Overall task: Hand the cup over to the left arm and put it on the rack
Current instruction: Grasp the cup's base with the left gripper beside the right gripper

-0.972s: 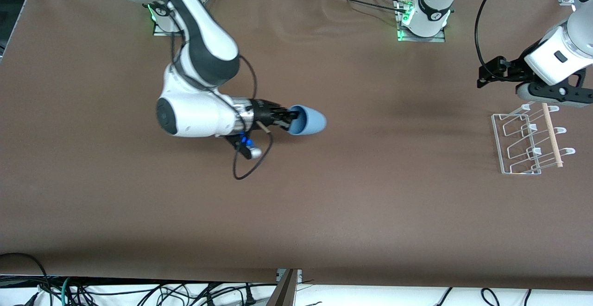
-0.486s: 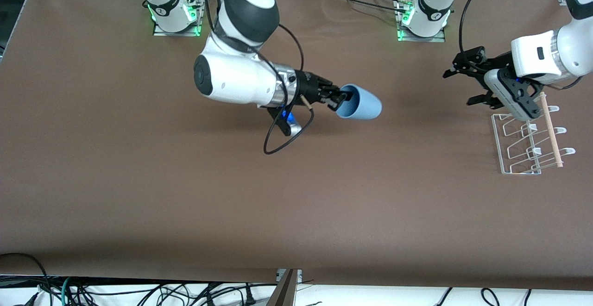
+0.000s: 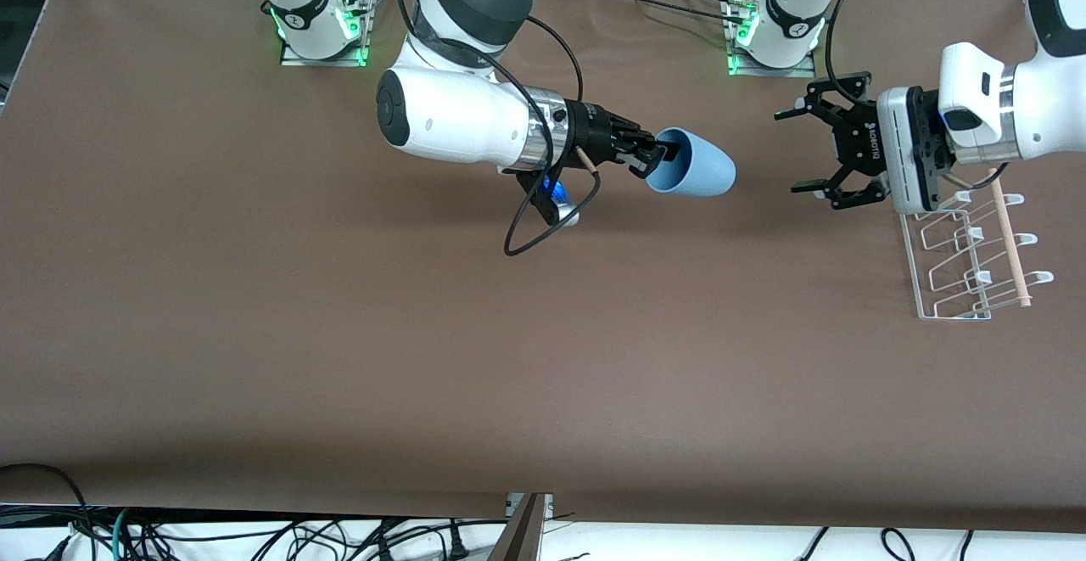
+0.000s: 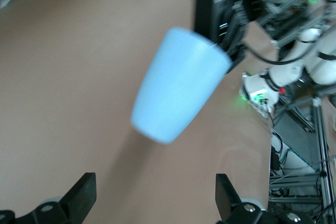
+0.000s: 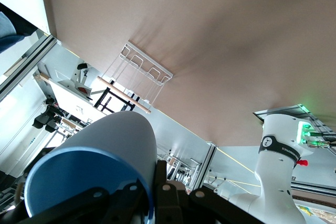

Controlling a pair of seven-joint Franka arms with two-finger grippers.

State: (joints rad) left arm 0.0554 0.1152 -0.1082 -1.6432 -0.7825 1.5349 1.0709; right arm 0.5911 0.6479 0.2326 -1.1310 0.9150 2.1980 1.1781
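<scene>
The light-blue cup (image 3: 694, 174) hangs on its side over the table, between the two grippers. My right gripper (image 3: 664, 155) is shut on its rim, one finger inside and one outside, as the right wrist view shows around the cup (image 5: 100, 156) and right gripper (image 5: 157, 195). My left gripper (image 3: 793, 151) is open and points at the cup's base, a short gap away. In the left wrist view the cup (image 4: 176, 85) hangs ahead of the open left gripper (image 4: 156, 203), clear of both fingers. The white wire rack (image 3: 954, 277) with its wooden dowel (image 3: 1010, 238) lies at the left arm's end.
Both arm bases (image 3: 322, 26) (image 3: 776, 35) stand along the table's edge farthest from the front camera. A black cable loop (image 3: 543, 221) hangs under the right wrist. The rack (image 5: 142, 72) also shows in the right wrist view. Loose cables (image 3: 254, 535) lie off the front edge.
The right arm has carried the cup toward the left arm's end of the table. The left gripper has swung away from over the rack and turned toward the cup, staying open.
</scene>
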